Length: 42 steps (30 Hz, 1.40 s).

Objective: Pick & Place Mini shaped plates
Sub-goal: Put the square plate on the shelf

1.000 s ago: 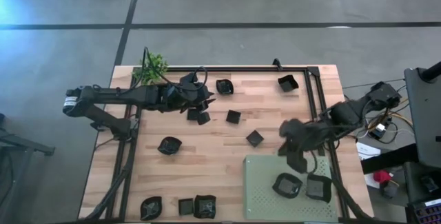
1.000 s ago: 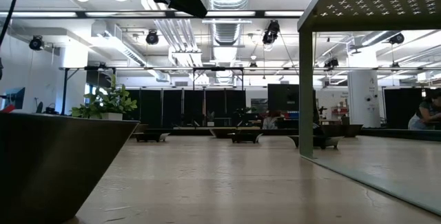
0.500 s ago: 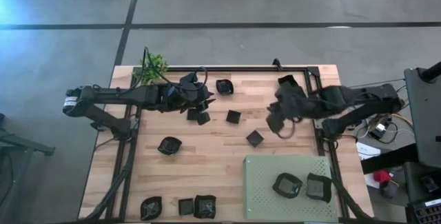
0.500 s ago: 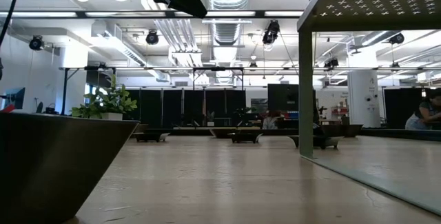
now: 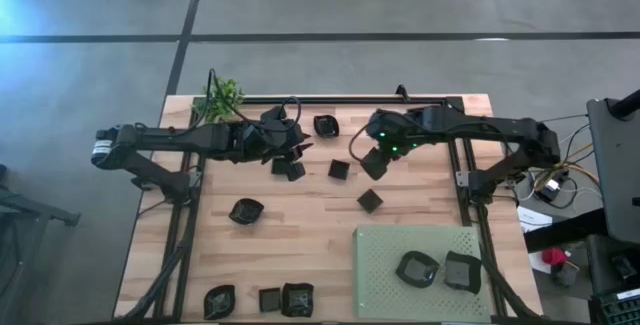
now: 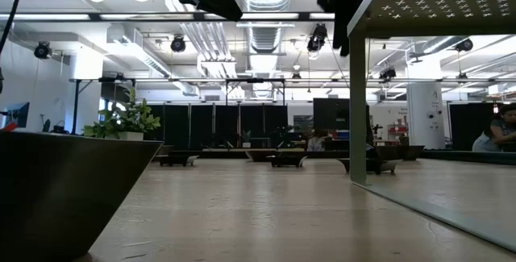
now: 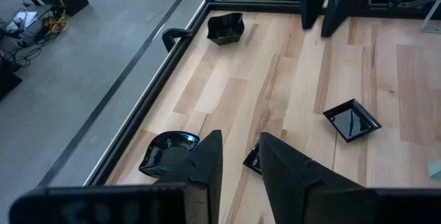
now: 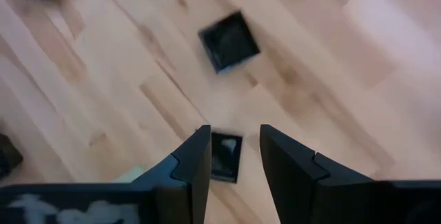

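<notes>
Small black plates lie scattered on the wooden table. A wavy one (image 5: 325, 125) and square ones (image 5: 339, 169) (image 5: 371, 201) sit mid-table. One more (image 5: 286, 168) lies below my left gripper (image 5: 302, 149), which hovers open (image 7: 241, 145). My right gripper (image 5: 371, 163) is open and hangs above the table, pointing down. In its wrist view one square plate (image 8: 224, 156) shows between the fingertips (image 8: 234, 138) and another (image 8: 229, 40) lies beyond. Two plates (image 5: 416, 268) (image 5: 461, 271) rest on the green mat (image 5: 380, 280). The right arm hides the far right plate in the high view; the left wrist view shows it (image 7: 225, 27).
A rounded plate (image 5: 246, 211) sits left of centre, and three more (image 5: 218, 301) (image 5: 270, 299) (image 5: 297, 298) line the near edge. A small plant (image 5: 222, 95) stands at the far left corner. A black rail (image 5: 340, 98) frames the table. Bare wood lies between the plates.
My right arm has swung from above the mat's far edge toward the table's far left, and now hangs over the square plates mid-table. The two plates on the mat have stayed put.
</notes>
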{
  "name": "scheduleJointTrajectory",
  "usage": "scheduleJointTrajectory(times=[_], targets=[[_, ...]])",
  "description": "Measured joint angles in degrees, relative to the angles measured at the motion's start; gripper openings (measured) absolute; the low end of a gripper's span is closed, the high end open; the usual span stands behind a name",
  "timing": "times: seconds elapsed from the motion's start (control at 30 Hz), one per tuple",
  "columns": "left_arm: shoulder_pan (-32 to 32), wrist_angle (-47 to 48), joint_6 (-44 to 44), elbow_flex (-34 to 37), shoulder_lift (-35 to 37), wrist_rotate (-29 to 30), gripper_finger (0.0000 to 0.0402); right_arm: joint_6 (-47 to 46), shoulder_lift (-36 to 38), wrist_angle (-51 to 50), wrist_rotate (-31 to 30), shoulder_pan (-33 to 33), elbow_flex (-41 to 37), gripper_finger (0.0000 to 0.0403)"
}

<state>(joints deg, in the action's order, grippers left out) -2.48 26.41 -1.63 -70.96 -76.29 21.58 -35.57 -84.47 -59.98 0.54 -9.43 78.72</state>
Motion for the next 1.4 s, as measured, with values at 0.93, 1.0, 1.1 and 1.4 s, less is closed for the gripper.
scheduleJointTrajectory(times=[0.93,1.0,1.1,1.4], targets=[[-0.07,0.0,-2.97,0.0,0.0,0.94,0.0092,1.25,-13.89,6.61,6.64,-1.61,-12.6,0.0084],[-0.07,0.02,-3.24,0.0,0.0,0.92,0.0092,1.2,-13.79,8.89,8.76,-1.61,-13.92,0.0082],[-0.07,0.02,-3.58,0.0,0.0,0.92,0.0092,1.01,-13.75,11.7,10.23,-1.59,-15.91,0.0082],[-0.07,0.02,-4.59,0.0,0.0,1.01,0.0092,-0.26,-13.73,17.17,11.97,-1.59,-21.53,0.0082]])
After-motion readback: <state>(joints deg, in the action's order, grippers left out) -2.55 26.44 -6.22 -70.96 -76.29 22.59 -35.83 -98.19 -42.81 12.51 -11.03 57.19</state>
